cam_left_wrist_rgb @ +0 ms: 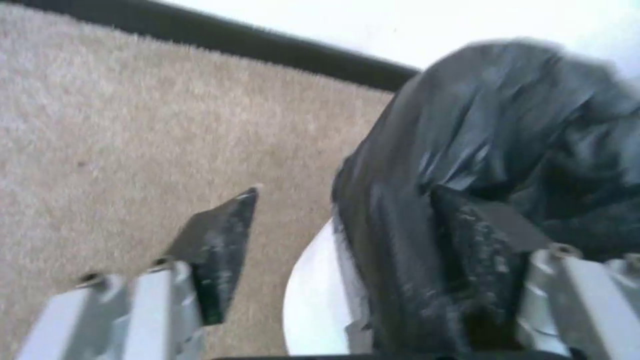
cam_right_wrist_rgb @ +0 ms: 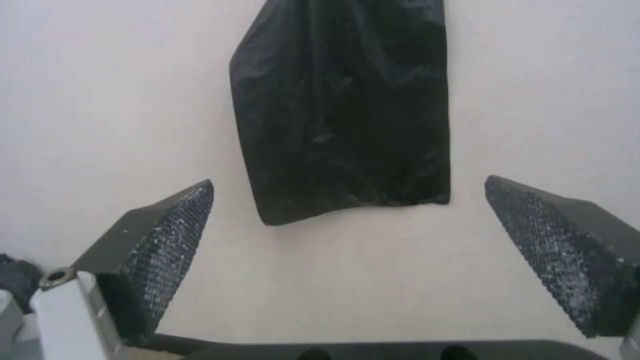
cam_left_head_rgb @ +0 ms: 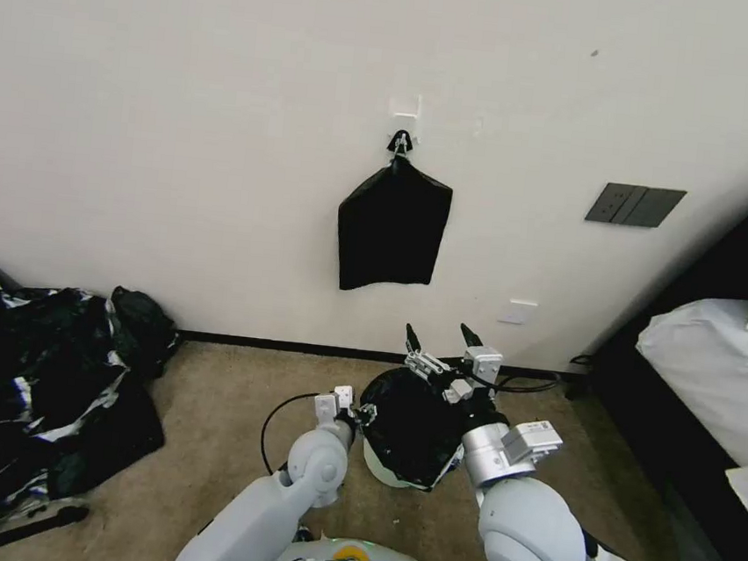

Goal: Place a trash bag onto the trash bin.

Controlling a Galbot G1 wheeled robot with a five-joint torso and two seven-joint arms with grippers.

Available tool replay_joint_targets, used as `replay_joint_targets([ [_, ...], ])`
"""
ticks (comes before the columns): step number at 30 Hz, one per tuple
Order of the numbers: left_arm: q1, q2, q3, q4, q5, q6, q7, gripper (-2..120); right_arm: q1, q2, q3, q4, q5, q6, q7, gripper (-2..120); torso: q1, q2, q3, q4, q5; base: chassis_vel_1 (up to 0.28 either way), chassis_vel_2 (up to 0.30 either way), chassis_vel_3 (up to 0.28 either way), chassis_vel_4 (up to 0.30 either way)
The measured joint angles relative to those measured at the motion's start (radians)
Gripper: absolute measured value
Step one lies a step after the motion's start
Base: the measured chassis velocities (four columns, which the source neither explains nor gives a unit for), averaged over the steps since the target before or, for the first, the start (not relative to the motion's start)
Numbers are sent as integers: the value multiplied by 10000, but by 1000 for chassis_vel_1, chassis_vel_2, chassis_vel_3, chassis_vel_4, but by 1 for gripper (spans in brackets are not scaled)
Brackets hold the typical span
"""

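Note:
The trash bin (cam_left_head_rgb: 384, 469), a small cream-white pail, stands on the carpet just in front of me. The glossy black trash bag (cam_left_head_rgb: 413, 421) is draped over its top and hangs down its sides. My left gripper (cam_left_head_rgb: 364, 415) is at the bin's left rim. In the left wrist view this gripper (cam_left_wrist_rgb: 360, 235) is open and straddles the bag's edge (cam_left_wrist_rgb: 507, 125) and the bin wall (cam_left_wrist_rgb: 313, 305), with one finger outside over the carpet and the other against the bag's folds. My right gripper (cam_left_head_rgb: 443, 338) is open above the bin's far side, facing the wall, with nothing between its fingers (cam_right_wrist_rgb: 173, 235).
A flat black bundle (cam_left_head_rgb: 393, 227) hangs from a wall hook above the bin, and shows as the same bundle (cam_right_wrist_rgb: 347, 110) ahead of the right gripper. A large heap of black-and-silvery plastic (cam_left_head_rgb: 29, 380) lies at the left. A bed (cam_left_head_rgb: 718, 367) stands at the right. A cable (cam_left_head_rgb: 531, 386) loops out from my right gripper.

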Motion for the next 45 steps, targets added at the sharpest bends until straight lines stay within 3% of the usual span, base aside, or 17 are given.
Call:
replay_joint_targets([
  [3, 172, 120, -238, -324, 9, -60, 353, 82, 31, 0, 1, 0, 55, -12, 19, 100, 0, 0, 0, 0, 1, 0, 0, 0, 0],
  [6, 430, 330, -657, -720, 136, -111, 1087, 95, 29, -25, 126, 0, 80, -11, 21, 100, 0, 0, 0, -1, -1, 0, 0, 0, 0],
  [7, 430, 330, -657, -720, 136, -111, 1087, 95, 29, -25, 126, 0, 80, -11, 21, 100, 0, 0, 0, -1, -1, 0, 0, 0, 0],
  [11, 939, 757, -1531, -1444, 1475, -881, 2546, 100, -319, 67, 839, -243, 36, 251, -283, 100, 0, 0, 0, 1, -3, 0, 0, 0, 0],
  [12, 939, 757, -1531, -1444, 1475, -881, 2546, 100, -319, 67, 839, -243, 36, 251, -283, 100, 0, 0, 0, 1, -3, 0, 0, 0, 0],
  [16, 2027, 1590, -3471, -2110, 4304, -2639, 4832, 100, -1954, 559, 3207, -1200, 5, 794, -2067, 100, 0, 0, 0, 0, 2, 0, 0, 0, 0],
  [17, 2027, 1590, -3471, -2110, 4304, -2639, 4832, 100, -1954, 559, 3207, -1200, 5, 794, -2067, 100, 0, 0, 0, 0, 2, 0, 0, 0, 0],
  [20, 3511, 1824, -5439, -2586, 5420, -3649, 6593, 100, -3482, 1301, 4858, -1775, -355, 1534, -3768, 100, 0, 0, 0, 0, 2, 0, 0, 0, 0],
  [22, 3862, 1803, -5796, -2681, 5546, -3832, 6932, 100, -3776, 1539, 5202, -1885, -517, 1753, -4119, 100, -1, 0, -1, 3, 1, 0, 0, 0, 0],
  [25, 5598, 1142, -7584, -3020, 6055, -4738, 8186, 100, -5292, 2900, 6317, -2106, -1392, 2901, -5405, 100, -1, 0, -2, -1, 1, 0, 0, 0, 0],
  [26, 5598, 1142, -7584, -3020, 6055, -4738, 8186, 100, -5292, 2900, 6317, -2106, -1392, 2901, -5405, 100, -1, 0, -2, -1, 1, 0, 0, 0, 0],
  [29, 7242, 104, -8618, -3359, 6256, -5370, 8725, 100, -6531, 4096, 6465, -1926, -1878, 3615, -5728, 100, -2, 1, -3, -1, -4, 0, 0, 0, 0],
  [33, 8318, -443, -9074, -3793, 6288, -5565, 8981, 100, -7123, 4702, 6273, -1862, -2466, 4173, -5738, 100, -2, 0, -2, 3, 4, 0, 0, 0, 0],
  [45, 8943, -925, -8566, -4423, 6598, -5555, 8785, 100, -7394, 5142, 6052, -1548, -2770, 4370, -5690, 100, -2, 0, -1, 0, 1, 0, 0, 0, 0],
])
